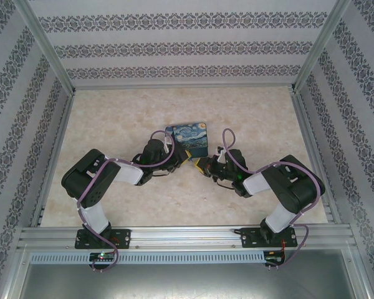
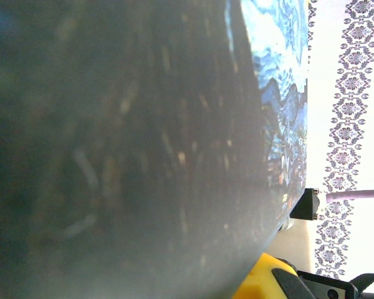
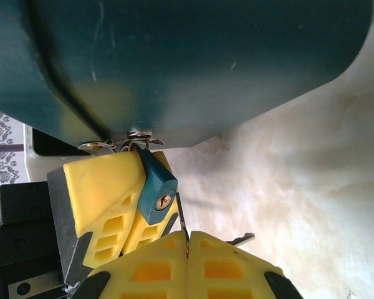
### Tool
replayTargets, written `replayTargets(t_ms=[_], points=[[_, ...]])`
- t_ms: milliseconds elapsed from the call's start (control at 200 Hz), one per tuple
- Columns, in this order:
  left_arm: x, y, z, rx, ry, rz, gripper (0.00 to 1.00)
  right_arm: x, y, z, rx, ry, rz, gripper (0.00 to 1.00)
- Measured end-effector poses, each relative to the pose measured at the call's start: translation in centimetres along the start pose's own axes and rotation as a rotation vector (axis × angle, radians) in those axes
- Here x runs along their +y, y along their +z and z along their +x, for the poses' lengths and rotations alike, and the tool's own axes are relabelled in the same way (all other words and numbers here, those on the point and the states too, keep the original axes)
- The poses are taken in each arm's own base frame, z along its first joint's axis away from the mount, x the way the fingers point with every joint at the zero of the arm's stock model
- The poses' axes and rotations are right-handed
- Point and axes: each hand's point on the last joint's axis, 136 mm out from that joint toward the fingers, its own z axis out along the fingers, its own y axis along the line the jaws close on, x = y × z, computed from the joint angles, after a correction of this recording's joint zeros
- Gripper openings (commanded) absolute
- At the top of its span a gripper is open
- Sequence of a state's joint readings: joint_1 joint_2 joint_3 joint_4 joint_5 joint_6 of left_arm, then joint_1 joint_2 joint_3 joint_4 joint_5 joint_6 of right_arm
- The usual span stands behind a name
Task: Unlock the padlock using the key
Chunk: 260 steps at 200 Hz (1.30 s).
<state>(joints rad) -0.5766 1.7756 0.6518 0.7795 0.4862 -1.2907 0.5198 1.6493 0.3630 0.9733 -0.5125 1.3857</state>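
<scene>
Clamping the padlock point(image 3: 156, 190) just under the hasp point(image 3: 137, 136) of the tin point(image 3: 174, 62), the left gripper point(image 3: 137, 174) is closed on its body, with the keyhole point(image 3: 164, 200) facing out. To the right, the thin key point(image 3: 182, 221) pokes up from the right gripper point(image 3: 187, 246), whose jaws are shut on it, tip just beside the padlock's edge and not yet in the keyhole. Both look light, stiff and slippery. Best hold: padlock by its flat sides, key by its bow, blade free.
</scene>
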Motion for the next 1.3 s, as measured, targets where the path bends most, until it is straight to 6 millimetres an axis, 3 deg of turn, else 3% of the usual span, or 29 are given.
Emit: replayTargets(t_ms=[1299], points=[[-0.13,0.07,-0.2,-0.017,-0.015,0.003,0.0,0.39,0.01,-0.11,-0.005,0.002,-0.023,0.0]])
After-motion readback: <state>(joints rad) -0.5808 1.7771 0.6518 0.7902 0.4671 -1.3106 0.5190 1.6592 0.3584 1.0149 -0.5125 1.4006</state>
